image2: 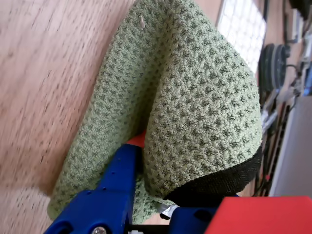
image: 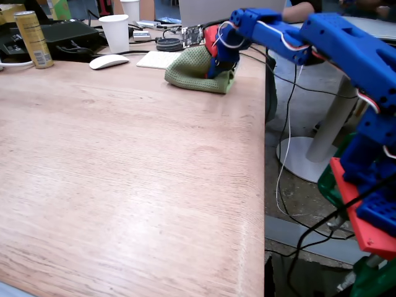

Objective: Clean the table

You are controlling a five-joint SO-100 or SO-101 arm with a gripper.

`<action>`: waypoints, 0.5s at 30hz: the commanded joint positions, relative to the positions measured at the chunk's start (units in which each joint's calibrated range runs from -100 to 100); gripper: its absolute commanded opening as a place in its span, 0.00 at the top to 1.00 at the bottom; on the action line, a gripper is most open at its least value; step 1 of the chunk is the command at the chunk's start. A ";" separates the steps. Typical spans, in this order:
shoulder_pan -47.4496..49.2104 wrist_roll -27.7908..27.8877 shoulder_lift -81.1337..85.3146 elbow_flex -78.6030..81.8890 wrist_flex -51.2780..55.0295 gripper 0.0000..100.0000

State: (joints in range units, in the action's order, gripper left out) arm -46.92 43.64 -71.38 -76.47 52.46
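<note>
Item: my gripper (image: 218, 69). It sat at the far end of the table (image: 124, 173), pressed down into a green cloth (image: 197, 69). In the wrist view my blue finger (image2: 114, 187) lay under a draped fold of the cloth (image2: 195, 107), and the knitted weave was bunched and pinched between my jaws, with a dark hem at the fold's lower edge. I held the cloth closed in my grasp.

Item: the table. A large, pale wood-grain top filling most of the fixed view, with its right edge running beside a drop to the floor. The cloth lay crumpled near that far right edge, resting on the wood.

Item: far-end clutter, fixed view. A white paper cup (image: 115, 32) stood upright left of the cloth; a white mouse (image: 109, 61) lay just in front of it; a white keyboard (image: 159, 59) touched the cloth's left side. A yellow can (image: 33, 38) stood upright at far left, beside black equipment (image: 68, 36).

Item: my arm (image: 346, 55). Blue segments reached in from the right, off the table edge, above a red base plate (image: 359, 216).
</note>
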 commanded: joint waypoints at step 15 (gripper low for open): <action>20.87 -0.15 95.99 87.84 20.03 1.00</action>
State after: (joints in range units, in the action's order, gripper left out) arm -33.77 43.79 12.84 2.34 72.01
